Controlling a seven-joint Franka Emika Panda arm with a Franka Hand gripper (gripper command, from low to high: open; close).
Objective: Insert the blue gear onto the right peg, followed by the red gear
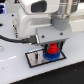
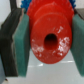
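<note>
Toothed red gear (image 2: 49, 41), glossy plastic, hollow hub, clamped between pincer (image 2: 47, 45) pads, above blue gear (image 1: 51, 56).

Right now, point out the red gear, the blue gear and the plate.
red gear (image 2: 49, 41), wrist view, on its flat face beside the centre hole.
blue gear (image 1: 56, 55), exterior view, on its rim beneath the red gear.
plate (image 1: 35, 58), exterior view, on its bare grey surface.
</note>
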